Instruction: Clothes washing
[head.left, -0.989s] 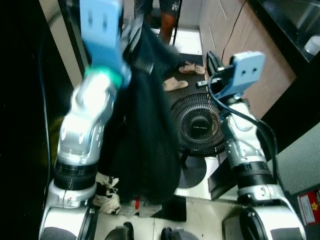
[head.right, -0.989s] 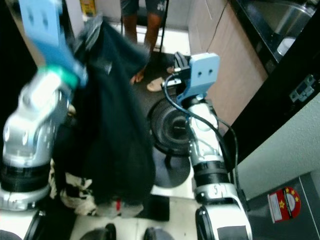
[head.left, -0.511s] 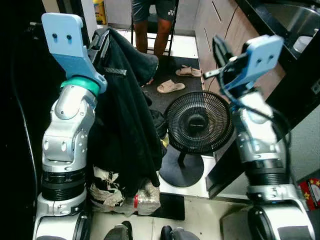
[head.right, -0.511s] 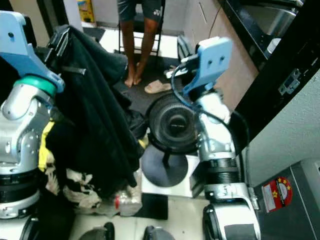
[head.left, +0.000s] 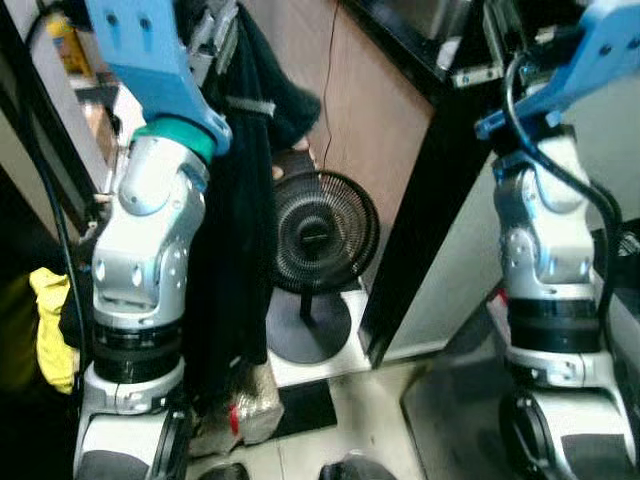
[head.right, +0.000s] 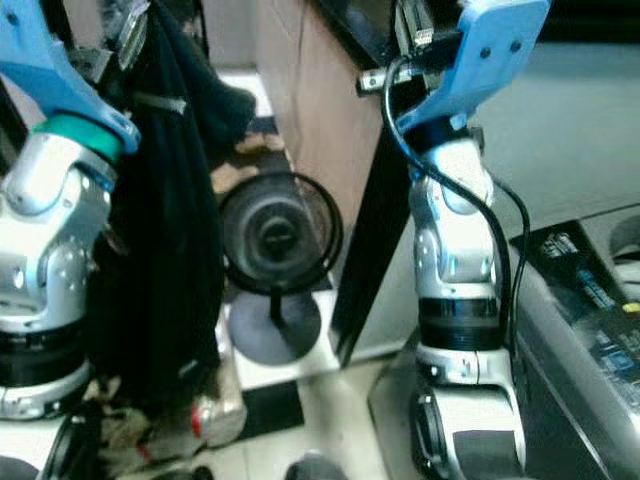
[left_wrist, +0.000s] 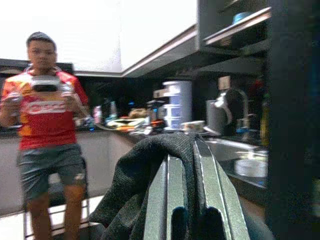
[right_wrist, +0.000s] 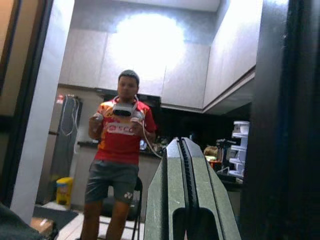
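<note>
The garment (head.left: 235, 200) draped from the raised left arm is black, and the floor fan (head.left: 315, 232) beside it is black too. A person (right_wrist: 116, 165) wears a red and orange shirt with dark grey shorts. A yellow cloth (head.left: 50, 325) lies at the left.

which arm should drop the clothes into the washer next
Left. Its gripper is already shut on the black garment, which hangs from it beside the fan. The right gripper is raised, shut and empty. The washer can be made out at the right.

Dark garment (head.left: 235, 230) draped long and limp, pinched high in the raised left pincer (left_wrist: 186, 200), hem near floor.
</note>
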